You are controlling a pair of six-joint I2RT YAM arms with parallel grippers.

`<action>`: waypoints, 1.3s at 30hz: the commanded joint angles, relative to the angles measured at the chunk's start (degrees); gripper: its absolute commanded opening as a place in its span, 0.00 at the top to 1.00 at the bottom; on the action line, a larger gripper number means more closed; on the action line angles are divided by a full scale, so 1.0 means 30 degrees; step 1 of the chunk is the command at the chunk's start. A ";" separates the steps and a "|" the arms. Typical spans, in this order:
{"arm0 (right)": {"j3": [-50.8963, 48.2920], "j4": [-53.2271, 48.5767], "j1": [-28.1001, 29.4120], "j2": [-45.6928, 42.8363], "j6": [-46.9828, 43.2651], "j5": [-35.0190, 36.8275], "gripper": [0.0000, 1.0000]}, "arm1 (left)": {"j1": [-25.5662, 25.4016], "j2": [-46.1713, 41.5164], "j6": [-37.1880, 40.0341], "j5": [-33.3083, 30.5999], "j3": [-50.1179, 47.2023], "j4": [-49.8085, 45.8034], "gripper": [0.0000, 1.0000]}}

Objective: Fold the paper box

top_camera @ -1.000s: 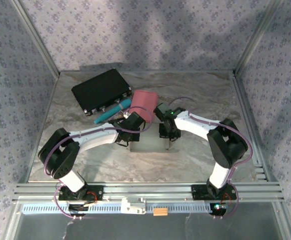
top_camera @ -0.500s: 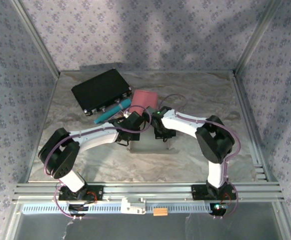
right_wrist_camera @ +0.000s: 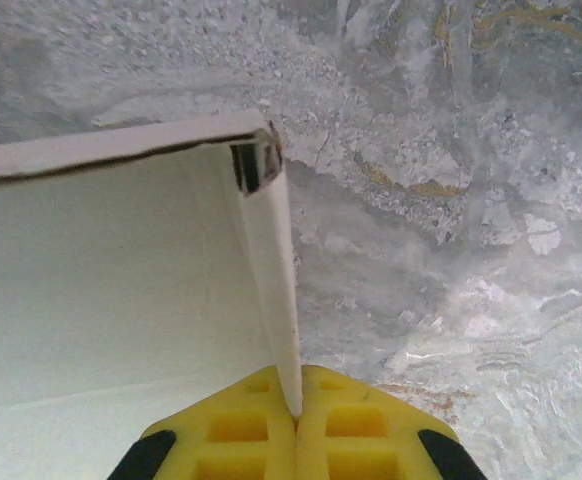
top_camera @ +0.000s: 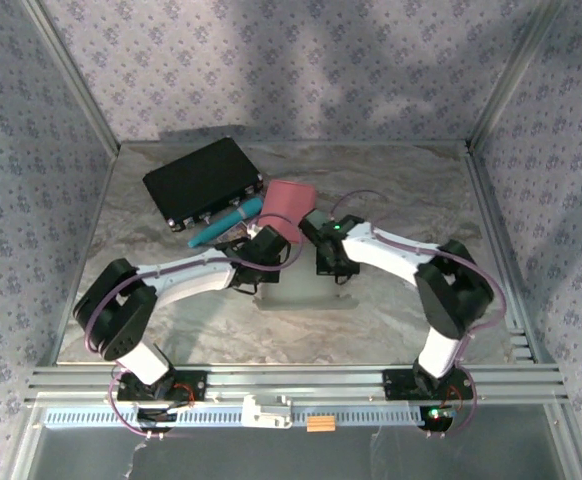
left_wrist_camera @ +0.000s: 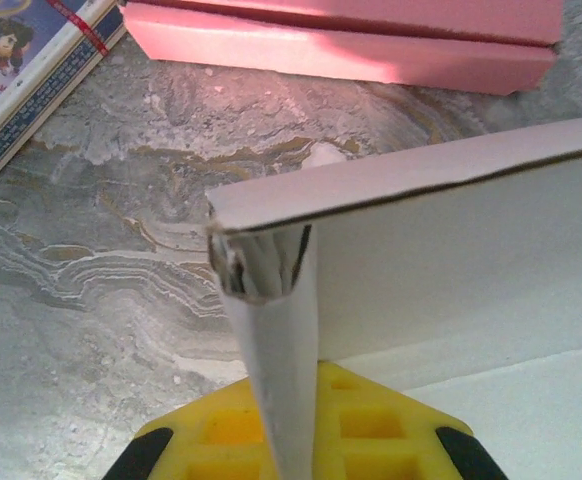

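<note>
The white paper box [top_camera: 306,292] sits at the middle of the grey marbled table top [top_camera: 401,180], between the two wrists. It is just near of the flat pink cardboard box [top_camera: 289,200] and well clear of the black rectangular case [top_camera: 203,182] at the far left.

Over the last second the right arm swung in toward the left, then came back out to the right. It now stands much where it began. The left arm has hardly moved. The box outline looks slightly longer on its right side than a second ago, though the wrists cover most of it from above, so that is uncertain.

The left gripper [left_wrist_camera: 289,445] has its yellow pads pressed together on the left end wall [left_wrist_camera: 279,340], which stands upright and meets the long far wall [left_wrist_camera: 421,180] at a corner. The right gripper [right_wrist_camera: 296,420] is likewise pinched tight on the right end wall [right_wrist_camera: 274,290], also upright against the far wall.

I judge the in-and-out sweep to be the right arm creasing or settling its end wall. With both ends and the far wall raised, the shell is partly formed. The near side shows from above as a long strip, and locking the corners probably remains.
</note>
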 commanded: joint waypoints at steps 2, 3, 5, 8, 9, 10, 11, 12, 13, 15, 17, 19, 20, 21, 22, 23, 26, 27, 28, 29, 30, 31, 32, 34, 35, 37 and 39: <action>-0.1859 0.2980 -0.1348 -0.1579 -0.1359 -0.2098 0.89 | -0.0036 -0.0584 0.0442 -0.0680 -0.0669 0.0022 1.00; -0.2082 0.3239 -0.1608 -0.1670 -0.1406 -0.2372 0.87 | -0.0019 -0.0532 0.0430 -0.0641 -0.0649 0.0005 1.00; -0.2458 0.3770 -0.1998 -0.1784 -0.1738 -0.2964 0.83 | -0.0036 -0.0492 0.0446 -0.0596 -0.0598 0.0027 1.00; -0.2881 0.4397 -0.2258 -0.1928 -0.2063 -0.3398 0.76 | -0.0037 -0.0466 0.0457 -0.0648 -0.0517 0.0012 1.00; -0.2969 0.4523 -0.2318 -0.1983 -0.2140 -0.3453 0.75 | -0.0035 -0.0481 0.0470 -0.0611 -0.0510 -0.0015 1.00; -0.3004 0.4629 -0.2361 -0.1993 -0.2176 -0.3460 0.73 | -0.0051 -0.0459 0.0458 -0.0604 -0.0475 -0.0055 1.00; -0.3026 0.4645 -0.2392 -0.1950 -0.2223 -0.3513 0.73 | -0.0032 -0.0457 0.0466 -0.0593 -0.0475 -0.0054 1.00; -0.2956 0.4611 -0.2408 -0.1842 -0.2255 -0.3516 0.72 | -0.0037 -0.0447 0.0472 -0.0614 -0.0447 -0.0067 1.00; -0.3018 0.4627 -0.2425 -0.1787 -0.2257 -0.3519 0.71 | -0.0037 -0.0430 0.0478 -0.0639 -0.0444 -0.0045 1.00; -0.3144 0.4776 -0.2475 -0.1678 -0.2256 -0.3461 0.69 | -0.0023 -0.0392 0.0530 -0.0611 -0.0426 -0.0076 1.00; -0.3262 0.5053 -0.2594 -0.1641 -0.2256 -0.3624 0.67 | -0.0039 -0.0284 0.0595 -0.0580 -0.0329 -0.0134 1.00; -0.3240 0.5252 -0.2697 -0.1670 -0.3121 -0.3674 0.65 | -0.0033 -0.0196 0.0622 -0.0577 -0.0214 -0.0223 1.00; -0.3170 0.5249 -0.2745 -0.1655 -0.3205 -0.3749 0.65 | -0.0030 -0.0185 0.0606 -0.0592 -0.0181 -0.0251 1.00; -0.3054 0.5105 -0.2803 -0.1591 -0.3281 -0.3746 0.66 | -0.0042 -0.0189 0.0606 -0.0593 -0.0166 -0.0230 1.00; -0.2983 0.4945 -0.2825 -0.1450 -0.3282 -0.3743 0.67 | -0.0040 -0.0188 0.0605 -0.0582 -0.0173 -0.0226 1.00; -0.2955 0.4880 -0.2876 -0.1318 -0.3333 -0.3803 0.67 | -0.0041 -0.0166 0.0613 -0.0602 -0.0109 -0.0213 1.00; -0.3049 0.4968 -0.2740 -0.0945 -0.3425 -0.3876 0.73 | -0.0029 -0.0099 0.0720 -0.0593 -0.0008 -0.0257 1.00; -0.2988 0.4988 -0.2653 -0.0789 -0.3430 -0.3841 0.74 | -0.0034 -0.0034 0.0742 -0.0595 0.0046 -0.0255 1.00; -0.2856 0.4840 -0.2514 -0.0636 -0.3406 -0.3579 0.74 | -0.0037 0.0007 0.0756 -0.0568 0.0069 -0.0287 1.00; -0.2668 0.4594 -0.2394 -0.0451 -0.3347 -0.3244 0.77 | -0.0033 0.0060 0.0728 -0.0554 0.0112 -0.0303 1.00; -0.2427 0.4289 -0.2287 -0.0222 -0.3257 -0.3031 0.82 | -0.0037 0.0130 0.0721 -0.0485 0.0146 -0.0310 1.00; -0.2127 0.3867 -0.2142 -0.0068 -0.3082 -0.2596 0.88 | -0.0037 0.0223 0.0728 -0.0407 0.0171 -0.0317 1.00; -0.1897 0.3346 -0.1896 0.0021 -0.2909 -0.2011 0.96 | -0.0037 0.0303 0.0664 -0.0308 0.0215 -0.0310 1.00; -0.1303 0.1813 -0.1268 -0.0025 -0.2213 -0.0294 1.00 | -0.0008 0.0412 0.0618 -0.0186 0.0223 -0.0439 1.00; -0.1094 0.1237 -0.0901 -0.0226 -0.1874 0.0710 1.00 | 0.0023 0.0417 0.0586 -0.0238 0.0204 -0.0535 1.00; -0.0977 0.0433 -0.0079 -0.0736 -0.1342 0.2530 1.00 | 0.0136 0.0243 0.0558 -0.0260 -0.0041 -0.0496 0.97; -0.1038 -0.0121 0.0422 -0.1310 -0.0869 0.3570 1.00 | 0.0275 0.0080 0.0521 -0.0208 -0.0320 -0.0301 0.91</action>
